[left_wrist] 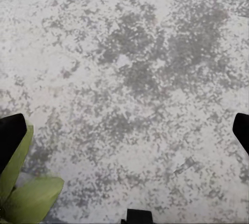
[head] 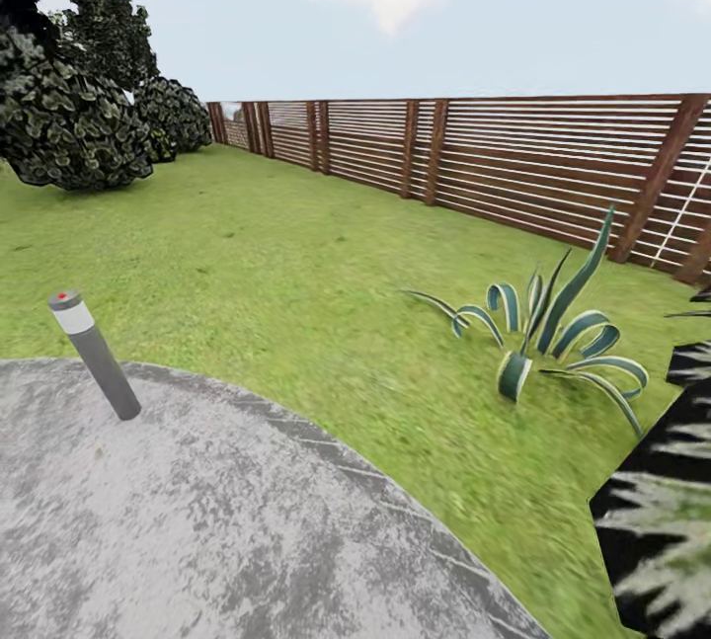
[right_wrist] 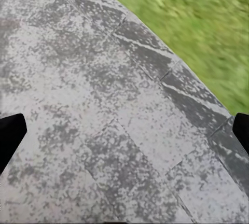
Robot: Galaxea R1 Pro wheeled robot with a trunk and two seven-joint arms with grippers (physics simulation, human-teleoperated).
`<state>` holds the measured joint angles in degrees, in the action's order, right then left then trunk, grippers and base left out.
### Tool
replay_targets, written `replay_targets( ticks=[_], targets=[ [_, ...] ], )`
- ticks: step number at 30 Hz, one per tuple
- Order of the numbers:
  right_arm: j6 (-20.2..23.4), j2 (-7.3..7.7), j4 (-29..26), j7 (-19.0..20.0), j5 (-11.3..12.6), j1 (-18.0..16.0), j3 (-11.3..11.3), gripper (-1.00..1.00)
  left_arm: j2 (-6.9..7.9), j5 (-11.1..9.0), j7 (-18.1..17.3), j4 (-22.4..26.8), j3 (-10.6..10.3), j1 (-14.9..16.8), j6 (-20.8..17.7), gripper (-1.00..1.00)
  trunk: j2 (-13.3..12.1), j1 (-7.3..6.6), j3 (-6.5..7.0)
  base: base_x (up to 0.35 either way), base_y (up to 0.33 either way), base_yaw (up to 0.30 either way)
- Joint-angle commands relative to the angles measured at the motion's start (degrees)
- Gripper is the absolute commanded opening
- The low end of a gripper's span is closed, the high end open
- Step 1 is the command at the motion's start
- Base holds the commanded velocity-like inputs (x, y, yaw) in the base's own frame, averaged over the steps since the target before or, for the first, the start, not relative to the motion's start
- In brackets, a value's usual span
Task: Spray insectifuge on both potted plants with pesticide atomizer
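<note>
One potted plant (head: 553,338) — a low rosette of striped, pointed green leaves — stands upright on the garden (head: 257,254) lawn, near the slatted fence, just off the grey patio.

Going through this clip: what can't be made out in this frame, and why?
- Plant on the lawn, head view: its pot is hidden by the leaves.
- Dark foliage, head view: cut off by the right edge, so the plant can't be identified.
- Green leaves, left wrist view: cut off at the corner; their plant is out of frame.
- Fingertips, right wrist view: cut by the edges.
</note>
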<state>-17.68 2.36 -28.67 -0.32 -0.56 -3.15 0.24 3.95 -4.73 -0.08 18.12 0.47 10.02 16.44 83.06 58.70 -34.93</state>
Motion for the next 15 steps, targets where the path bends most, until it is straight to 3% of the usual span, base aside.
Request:
replay_targets(
  ticks=[1,15],
  targets=[
    [-0.16,0.01,0.02,-0.03,-0.06,-0.02,0.02,1.0,0.0,-0.51,-0.01,-0.04,-0.12,0.03,0.18,1.0,0.02,0.03,-0.1,0.339,0.0,0.235],
    [-0.16,0.01,0.02,-0.03,-0.06,-0.02,0.02,1.0,0.01,-0.55,-0.01,-0.09,-0.04,0.02,0.18,1.0,0.02,0.03,-0.83,0.339,0.0,0.235]
  ],
)
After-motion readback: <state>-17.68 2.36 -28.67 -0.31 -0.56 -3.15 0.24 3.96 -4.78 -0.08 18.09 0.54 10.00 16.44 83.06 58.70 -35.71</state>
